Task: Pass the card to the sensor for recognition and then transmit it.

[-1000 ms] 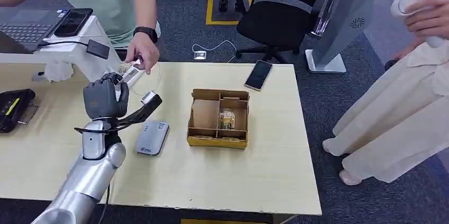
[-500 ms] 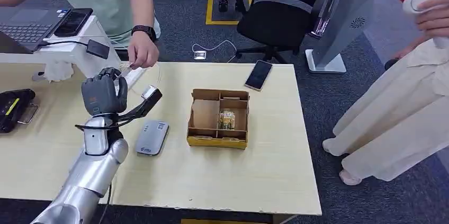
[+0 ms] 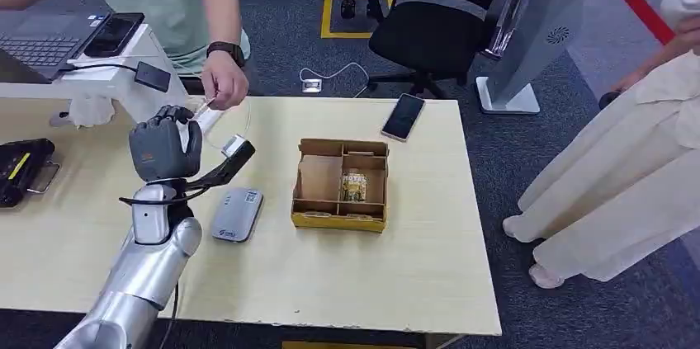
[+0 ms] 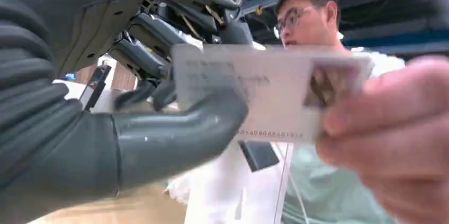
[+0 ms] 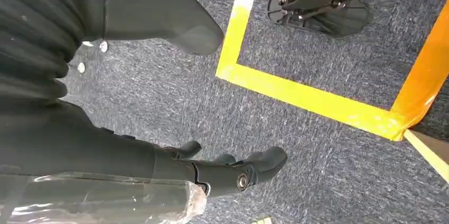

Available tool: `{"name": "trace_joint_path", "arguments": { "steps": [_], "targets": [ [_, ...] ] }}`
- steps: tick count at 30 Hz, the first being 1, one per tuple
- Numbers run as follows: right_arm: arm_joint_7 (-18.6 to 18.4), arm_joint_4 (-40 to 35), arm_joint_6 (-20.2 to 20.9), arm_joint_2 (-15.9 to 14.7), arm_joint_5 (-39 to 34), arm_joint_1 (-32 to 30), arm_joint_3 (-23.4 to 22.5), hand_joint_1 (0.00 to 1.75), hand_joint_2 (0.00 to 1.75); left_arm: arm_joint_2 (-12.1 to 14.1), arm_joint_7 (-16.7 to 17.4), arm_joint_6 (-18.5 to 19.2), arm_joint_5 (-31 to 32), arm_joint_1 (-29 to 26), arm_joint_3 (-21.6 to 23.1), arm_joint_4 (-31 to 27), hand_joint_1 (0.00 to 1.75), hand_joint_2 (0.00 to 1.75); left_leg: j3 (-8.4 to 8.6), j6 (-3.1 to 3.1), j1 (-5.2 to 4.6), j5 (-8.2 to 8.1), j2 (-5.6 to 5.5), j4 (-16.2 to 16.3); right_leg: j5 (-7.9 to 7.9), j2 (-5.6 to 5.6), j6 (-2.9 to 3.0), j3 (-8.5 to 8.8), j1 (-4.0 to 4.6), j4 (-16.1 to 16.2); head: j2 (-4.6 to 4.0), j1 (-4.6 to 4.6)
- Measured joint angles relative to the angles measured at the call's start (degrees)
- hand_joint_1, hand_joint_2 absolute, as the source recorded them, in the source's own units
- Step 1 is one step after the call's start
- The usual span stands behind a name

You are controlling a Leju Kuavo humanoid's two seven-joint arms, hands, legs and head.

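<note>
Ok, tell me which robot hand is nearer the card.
Left. The left hand grips the card, with the person's hand on its other end. The right hand hangs over the carpet, away from the card.

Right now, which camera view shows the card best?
The left wrist view: the card lies large across the picture, held between the left hand and a person's hand, its print blurred. In the head view it is a thin sliver, hard to make out. The right wrist view looks at the floor.

Card (image 4: pixel 265 89) between left hand (image 4: pixel 159 91) and person's fingers (image 4: pixel 392 128)
</note>
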State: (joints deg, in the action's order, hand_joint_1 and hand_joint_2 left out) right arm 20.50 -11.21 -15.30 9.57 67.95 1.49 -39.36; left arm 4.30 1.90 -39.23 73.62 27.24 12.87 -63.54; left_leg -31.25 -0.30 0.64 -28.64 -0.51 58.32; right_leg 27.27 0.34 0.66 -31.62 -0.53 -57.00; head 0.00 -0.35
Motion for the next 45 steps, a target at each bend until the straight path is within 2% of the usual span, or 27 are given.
{"name": "trace_joint_path", "arguments": {
  "steps": [10,11,17,26,27,35,38,45],
  "targets": [
    [0.00,0.04,-0.55,0.17,0.02,-0.14,0.00,0.00,1.75,-2.91,-6.43,-0.20,3.32,-2.77,-7.04,-6.58,0.00,1.75,-0.01,0.00,0.00,0.00,-0.01,0.00,0.00,-0.01,0.00,0.00,0.00,0.00,0.00,0.00],
    [0.00,0.04,-0.57,0.17,0.02,-0.15,0.00,0.00,1.75,-3.28,-7.10,-0.20,3.63,-3.03,-8.00,-7.35,0.00,0.00,-0.01,0.00,0.00,0.00,-0.01,0.00,0.00,0.00,0.00,0.01,0.00,0.00,0.00,0.00],
    [0.00,0.04,-0.57,0.17,-0.07,-0.22,0.00,0.00,1.75,-4.43,-8.59,-0.20,3.19,-4.12,-11.37,-9.66,0.00,0.00,-0.01,0.00,0.00,0.00,-0.01,0.00,0.00,-0.01,0.00,0.00,0.00,0.00,0.00,0.00],
    [0.00,0.04,-0.57,0.17,-0.07,-0.21,0.00,0.00,1.75,-4.96,-8.96,-0.20,3.41,-4.87,-12.92,-10.77,0.00,0.00,-0.01,0.00,0.00,0.00,-0.01,0.00,0.00,-0.01,0.00,0.01,0.00,0.00,0.00,0.00],
    [0.00,0.04,-0.57,0.18,-0.11,-0.21,0.00,0.00,1.75,-4.96,-9.00,-0.20,3.91,-5.12,-12.98,-11.08,0.00,1.75,-0.02,0.00,0.00,0.00,-0.01,0.00,0.00,-0.01,0.00,0.01,0.00,0.00,0.00,0.00],
    [0.18,0.04,-0.57,0.17,-0.28,-0.23,-0.02,0.00,1.75,-4.81,-9.27,-0.20,4.57,-7.30,-13.02,-12.83,0.00,1.75,-0.03,0.00,0.00,0.00,-0.01,0.00,0.00,-0.01,0.00,0.00,0.00,0.00,0.00,0.00],
    [0.33,0.04,-0.57,0.17,-0.35,-0.27,-0.37,0.00,1.75,-4.07,-9.27,-0.22,4.15,-11.14,-13.03,-14.58,0.00,1.75,-0.06,0.00,0.00,0.00,-0.01,0.00,0.01,-0.02,0.00,-0.03,0.00,0.00,0.00,0.00],
    [0.77,0.04,-0.61,0.17,-1.33,-0.27,-0.74,0.00,1.75,-2.88,-9.27,-0.22,4.44,-14.75,-13.02,-16.13,0.00,1.75,-0.05,0.00,0.00,0.00,-0.01,0.00,0.00,0.00,0.00,-0.03,0.00,0.00,0.00,-0.02]
  ]
}}
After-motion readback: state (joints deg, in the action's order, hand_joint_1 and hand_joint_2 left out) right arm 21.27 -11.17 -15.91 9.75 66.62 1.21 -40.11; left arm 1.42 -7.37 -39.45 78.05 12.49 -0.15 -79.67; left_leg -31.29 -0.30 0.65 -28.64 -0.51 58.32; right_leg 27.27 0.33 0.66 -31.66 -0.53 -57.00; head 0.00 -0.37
